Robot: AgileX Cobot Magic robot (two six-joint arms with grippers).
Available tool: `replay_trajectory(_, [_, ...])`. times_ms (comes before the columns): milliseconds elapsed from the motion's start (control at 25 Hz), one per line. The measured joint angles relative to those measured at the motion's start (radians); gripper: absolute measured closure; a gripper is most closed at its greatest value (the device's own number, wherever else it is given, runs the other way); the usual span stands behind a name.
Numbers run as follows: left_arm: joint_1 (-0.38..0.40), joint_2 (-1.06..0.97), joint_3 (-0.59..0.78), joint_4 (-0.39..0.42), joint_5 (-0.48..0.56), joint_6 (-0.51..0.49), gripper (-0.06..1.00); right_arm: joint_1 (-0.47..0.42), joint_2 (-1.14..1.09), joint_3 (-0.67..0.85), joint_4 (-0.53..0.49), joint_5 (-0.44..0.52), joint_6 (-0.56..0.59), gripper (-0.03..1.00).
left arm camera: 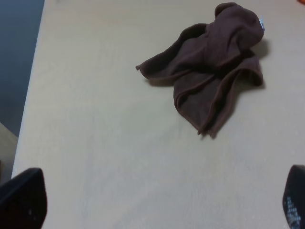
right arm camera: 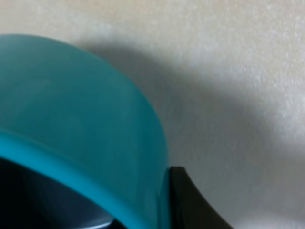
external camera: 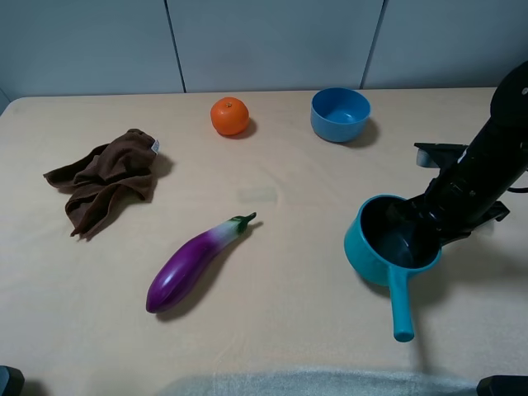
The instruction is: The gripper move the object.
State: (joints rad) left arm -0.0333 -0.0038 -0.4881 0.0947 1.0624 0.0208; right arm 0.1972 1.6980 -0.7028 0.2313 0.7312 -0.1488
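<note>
The teal saucepan (external camera: pixel 388 247) with a dark grey inside is at the right of the table. It is tilted, and its long handle (external camera: pixel 399 304) points toward the front edge. My right gripper (external camera: pixel 426 218) is at the pan's far right rim and shut on it. In the right wrist view one black finger (right arm camera: pixel 190 205) lies against the outside of the teal wall (right arm camera: pixel 81 114); the other finger is hidden inside. My left gripper (left arm camera: pixel 159 205) is open and empty over bare table near the front left, with both fingertips (left arm camera: pixel 21 200) far apart.
A brown cloth (external camera: pixel 107 177) lies at the left and also shows in the left wrist view (left arm camera: pixel 214 62). A purple eggplant (external camera: pixel 194 264) lies at the front middle. An orange (external camera: pixel 229 115) and a handleless blue bowl (external camera: pixel 340 114) stand at the back.
</note>
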Motion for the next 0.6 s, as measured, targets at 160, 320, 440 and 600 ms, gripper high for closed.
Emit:
replay_trajectory(160, [0.000,0.000,0.000,0.000,0.000,0.000,-0.05,0.000,-0.040,0.000,0.000,0.025,0.009,0.97])
replay_trajectory(320, [0.000,0.000,0.000,0.000,0.000,0.000,-0.05,0.000,-0.068,-0.018,0.000,0.081,0.014,0.97])
replay_trajectory(440, [0.000,0.000,0.000,0.000,0.000,0.000,-0.05,0.000,-0.081,-0.046,-0.004,0.118,0.020,0.97])
replay_trajectory(600, [0.000,0.000,0.000,0.000,0.000,0.000,-0.05,0.000,-0.090,-0.095,-0.027,0.181,0.051,0.97])
